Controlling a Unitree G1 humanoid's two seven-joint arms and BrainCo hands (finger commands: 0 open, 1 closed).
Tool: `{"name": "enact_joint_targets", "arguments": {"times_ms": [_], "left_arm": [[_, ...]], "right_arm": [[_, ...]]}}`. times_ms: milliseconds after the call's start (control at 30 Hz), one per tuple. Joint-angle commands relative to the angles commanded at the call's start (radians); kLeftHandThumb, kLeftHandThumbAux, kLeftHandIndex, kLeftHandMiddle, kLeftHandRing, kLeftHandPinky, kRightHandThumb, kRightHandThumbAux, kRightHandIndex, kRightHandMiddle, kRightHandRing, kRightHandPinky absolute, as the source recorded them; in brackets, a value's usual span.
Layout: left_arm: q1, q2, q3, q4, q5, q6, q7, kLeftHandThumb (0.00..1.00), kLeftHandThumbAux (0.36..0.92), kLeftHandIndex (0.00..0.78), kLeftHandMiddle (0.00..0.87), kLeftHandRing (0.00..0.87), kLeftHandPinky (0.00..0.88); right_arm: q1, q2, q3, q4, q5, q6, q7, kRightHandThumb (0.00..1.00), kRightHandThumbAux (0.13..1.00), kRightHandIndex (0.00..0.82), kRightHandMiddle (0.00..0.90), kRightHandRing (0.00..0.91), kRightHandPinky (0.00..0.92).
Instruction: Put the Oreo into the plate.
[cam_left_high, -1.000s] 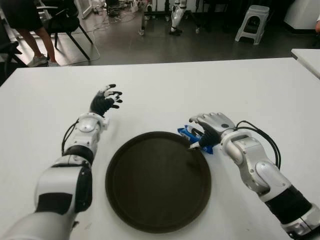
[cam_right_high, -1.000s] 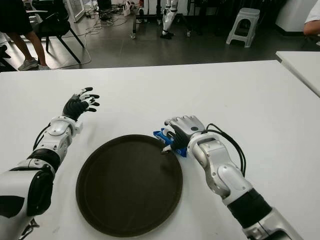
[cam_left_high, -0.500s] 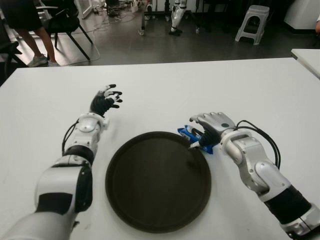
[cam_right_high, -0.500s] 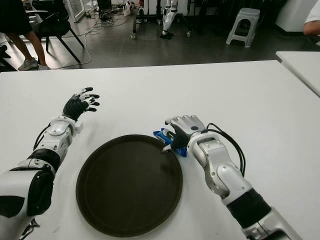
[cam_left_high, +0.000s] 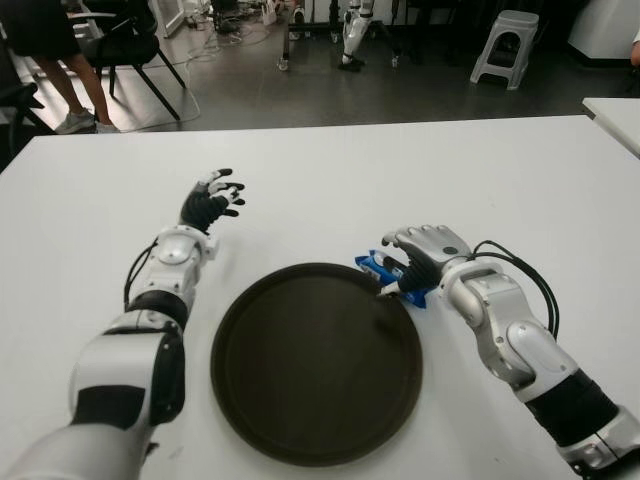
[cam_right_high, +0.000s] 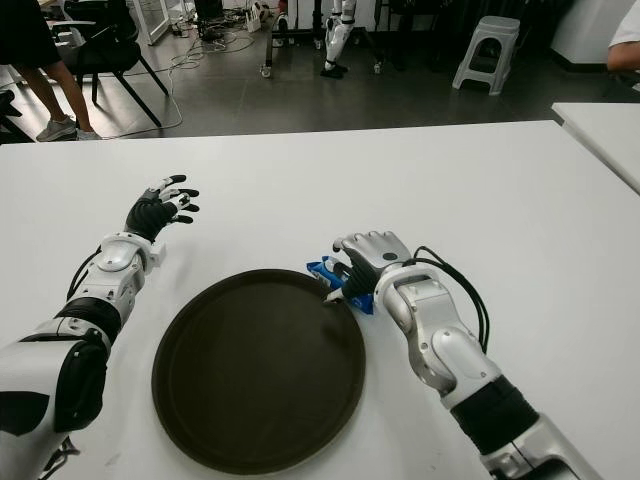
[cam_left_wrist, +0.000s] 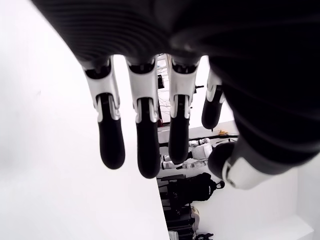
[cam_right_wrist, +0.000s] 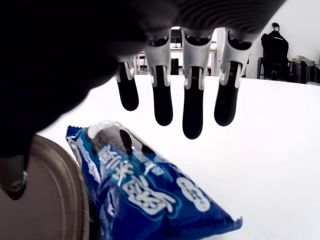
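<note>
My right hand (cam_left_high: 425, 255) hangs directly over the Oreo packet (cam_right_wrist: 150, 185), fingers (cam_right_wrist: 192, 107) extended and spread above it, holding nothing; in my right wrist view there is clear table between the fingertips and the blue wrapper, so I have not closed on it yet. My thumb shows at the dark plate's rim (cam_left_high: 395, 300), on the plate side of the packet. The packet lies flat on the white table (cam_left_high: 500, 180) just under my palm, its near edge touching or all but touching the rim of the round brown plate (cam_left_high: 315, 440). Its long axis runs roughly along that rim, slanting from beneath my fingertips back toward my wrist, so my fingers cross it rather than line up with it. My judgement is that a curl of the fingers against the thumb would pinch it across its short width.

My right hand is by far the nearer one. My left hand (cam_left_high: 210, 200) shows well off on the far side of the plate, fingers loosely spread and empty.

Nothing stands between packet and plate; only the raised rim needs clearing, so I would lift slightly before carrying it inward.
</note>
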Motion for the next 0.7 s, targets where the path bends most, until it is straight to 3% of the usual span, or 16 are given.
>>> {"name": "enact_joint_targets", "arguments": {"times_ms": [700], "left_arm": [[0.0,-0.001,-0.002,-0.001,0.0,-0.001,0.0,0.23,0.639,0.169,0.307,0.371,0.419]], "right_arm": [[-0.029,0.007,0.001,0.064,0.025,0.0,0.013,0.0,0.482,0.234,0.299,0.348,0.364]]}}
